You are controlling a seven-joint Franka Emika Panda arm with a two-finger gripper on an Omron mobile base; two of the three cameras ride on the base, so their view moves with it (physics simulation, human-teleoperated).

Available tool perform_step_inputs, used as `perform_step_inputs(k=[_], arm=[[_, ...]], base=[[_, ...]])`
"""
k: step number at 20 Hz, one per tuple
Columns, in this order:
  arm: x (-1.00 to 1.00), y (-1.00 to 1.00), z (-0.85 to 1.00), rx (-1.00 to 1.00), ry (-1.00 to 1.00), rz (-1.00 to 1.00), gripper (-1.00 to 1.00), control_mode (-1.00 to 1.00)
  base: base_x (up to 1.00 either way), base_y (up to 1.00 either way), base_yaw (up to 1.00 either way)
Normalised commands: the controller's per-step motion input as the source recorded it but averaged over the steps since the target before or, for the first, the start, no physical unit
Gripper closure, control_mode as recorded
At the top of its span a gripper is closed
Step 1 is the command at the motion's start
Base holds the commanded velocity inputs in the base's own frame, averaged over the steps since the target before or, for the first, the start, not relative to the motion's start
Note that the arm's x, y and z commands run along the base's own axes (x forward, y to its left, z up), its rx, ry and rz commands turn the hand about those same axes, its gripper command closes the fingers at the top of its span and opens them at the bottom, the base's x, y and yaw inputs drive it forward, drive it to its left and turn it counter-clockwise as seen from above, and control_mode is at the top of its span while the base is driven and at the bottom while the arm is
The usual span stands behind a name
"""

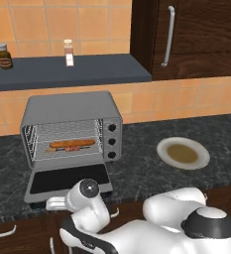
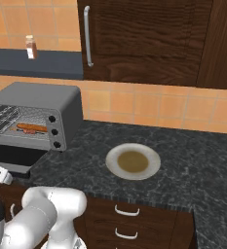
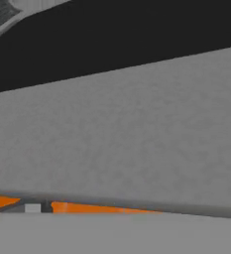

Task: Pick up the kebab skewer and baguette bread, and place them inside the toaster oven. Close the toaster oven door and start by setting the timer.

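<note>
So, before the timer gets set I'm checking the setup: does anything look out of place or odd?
Nothing is spilled or damaged. The baguette bread and kebab skewer lie on the rack inside the toaster oven, but the toaster oven door hangs open, flat over the counter edge. The plate sits empty.

The grey toaster oven (image 1: 72,126) stands near the back left of the dark counter (image 1: 142,168). Its dark glass door (image 1: 67,179) lies open, folded down flat toward the counter's front edge. The long orange-brown baguette bread (image 1: 72,143) rests on the wire rack inside. The thin kebab skewer (image 1: 67,149) lies just in front of it.
</note>
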Motion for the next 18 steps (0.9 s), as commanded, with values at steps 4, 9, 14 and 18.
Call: perform_step_inputs(k=[4,9,14,18], arm=[[0.99,-0.2,0.37,0.04,-0.08,0.0,-1.0,-1.0],[0.99,-0.13,0.41,0.03,-0.18,0.0,-1.0,-1.0],[1.0,-0.03,0.24,0.03,-0.35,0.04,-1.0,-1.0],[1.0,-0.01,0.03,0.04,-0.48,0.07,-1.0,-1.0]], base=[[0.0,0.0,0.0],[0.0,0.0,0.0],[0.0,0.0,0.0],[0.0,0.0,0.0]])
